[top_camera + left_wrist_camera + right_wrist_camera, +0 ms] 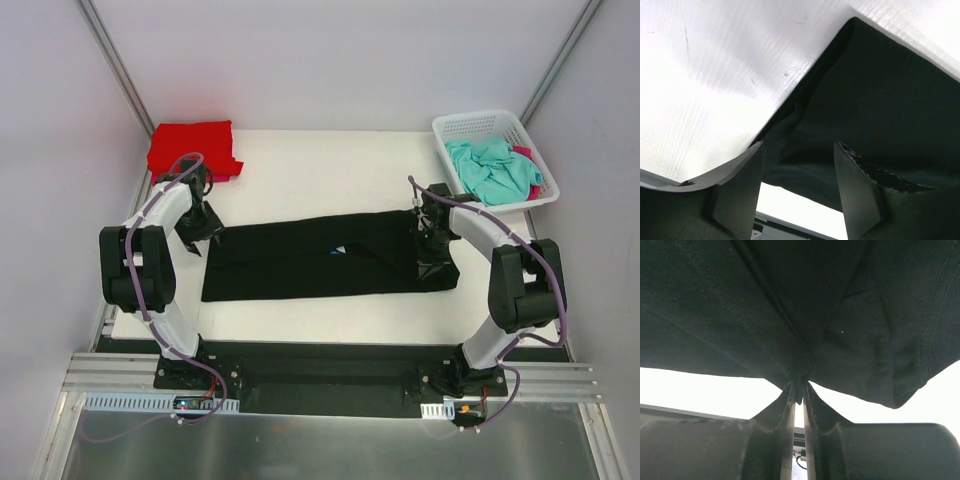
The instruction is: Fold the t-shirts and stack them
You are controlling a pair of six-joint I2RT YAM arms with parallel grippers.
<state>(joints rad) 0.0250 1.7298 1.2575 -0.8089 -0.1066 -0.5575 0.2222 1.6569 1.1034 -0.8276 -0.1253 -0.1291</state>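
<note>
Shirt in play is the black tee (320,258), lying flat as a long band across the middle of the table (320,160), with a small pale-blue fleck near its centre. Right gripper (799,390) is clamped tight on a pinch of black cloth at the band's right end; its wrist view shows fabric bunched and wedged between the fingers. Left gripper (799,150) is released, fingers spread, straddling the tee's left edge near a corner with nothing gripped. White table shows just beside that edge.

Judgement: you're mid-fold, one end secured, the other not. Close the left on the hem before you lift anything, and take all layers, or the band likely skews or opens up. Then move both ends together at the same height, keep the cloth lightly taut, and lay it over so the edges line up. Don't yank: the right's pinch looks shallow and may slip.

Red tee (192,148) sits folded at the far left corner, likely the stack spot. Teal tee (490,168) and pink tee (526,155) are crumpled in the white basket (478,122) at far right, not yet folded.
</note>
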